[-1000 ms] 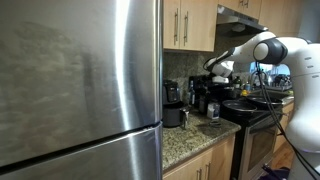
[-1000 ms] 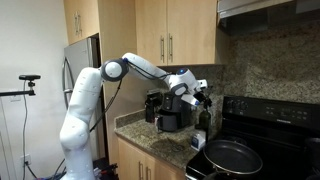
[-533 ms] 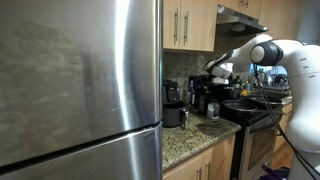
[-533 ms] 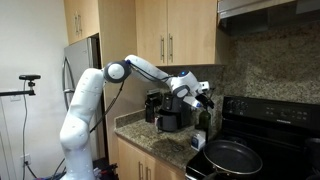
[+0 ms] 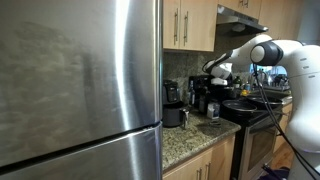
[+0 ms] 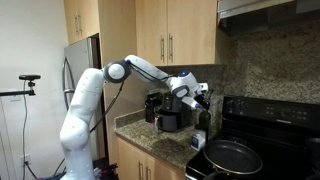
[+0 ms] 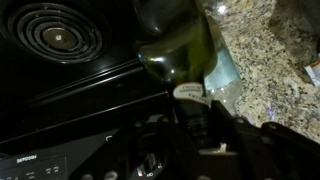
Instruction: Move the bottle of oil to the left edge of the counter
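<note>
Desk: Status on bottle (image 6: 206, 122)?

Op: Upright at the stove (image 6: 275, 150) end of the bench (image 6: 150, 142), close to where granite meets the cooktop. Base looks to be on the bench, but the contact is too small for me to confirm. On its far side from the stove stands the air fryer (image 6: 166, 118). A small pale container (image 6: 197, 142) is in front, nearer the bench edge.

Desk: And the gripper (image 6: 201, 97)?

Op: I have it at the bottle top in an exterior view. In my wrist view the neck runs straight in between the fingers (image 7: 150, 150), with a pale collar just ahead of them. Fingers are dark and blurred there, so I cannot tell whether they are clamped on the neck or only around it.

Desk: What else on wrist?

Op: Dark glass body with a pale label (image 7: 225, 75). There is black cooktop with a coil burner (image 7: 55, 35) on one side of the bottle and speckled granite on the other.

Desk: Surroundings?

Op: A pan (image 6: 232, 157) sits on the stove front, near the container. The fridge (image 5: 80, 90) fills most of an exterior view, and the bench lies beyond it under wooden cabinets (image 5: 188, 25).
</note>
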`<action>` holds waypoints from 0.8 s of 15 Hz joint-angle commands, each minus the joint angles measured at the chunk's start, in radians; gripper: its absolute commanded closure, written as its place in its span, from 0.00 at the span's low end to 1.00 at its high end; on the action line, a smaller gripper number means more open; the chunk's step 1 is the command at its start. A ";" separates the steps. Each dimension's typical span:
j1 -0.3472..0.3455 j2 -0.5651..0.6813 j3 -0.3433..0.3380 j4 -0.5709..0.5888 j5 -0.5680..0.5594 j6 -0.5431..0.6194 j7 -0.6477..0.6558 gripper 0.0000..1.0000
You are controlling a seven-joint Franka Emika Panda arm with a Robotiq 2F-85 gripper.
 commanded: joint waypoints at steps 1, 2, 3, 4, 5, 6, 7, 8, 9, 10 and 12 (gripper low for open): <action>-0.018 -0.022 0.026 -0.017 0.024 0.009 -0.070 0.97; -0.017 -0.024 0.024 -0.020 0.023 0.014 -0.078 0.94; -0.018 -0.024 0.026 -0.021 0.025 0.013 -0.083 0.94; -0.017 -0.026 0.023 -0.023 0.021 0.019 -0.088 0.94; -0.017 -0.029 0.022 -0.026 0.019 0.019 -0.093 0.94; -0.015 -0.037 0.021 -0.033 0.016 0.027 -0.100 0.94; -0.016 -0.052 0.023 -0.044 0.016 0.024 -0.112 0.94; -0.021 -0.079 0.035 -0.062 0.029 0.002 -0.135 0.94; -0.018 -0.108 0.036 -0.087 0.024 0.002 -0.153 0.94; -0.027 -0.147 0.053 -0.114 0.040 -0.032 -0.189 0.94; -0.050 -0.221 0.088 -0.161 0.091 -0.125 -0.274 0.94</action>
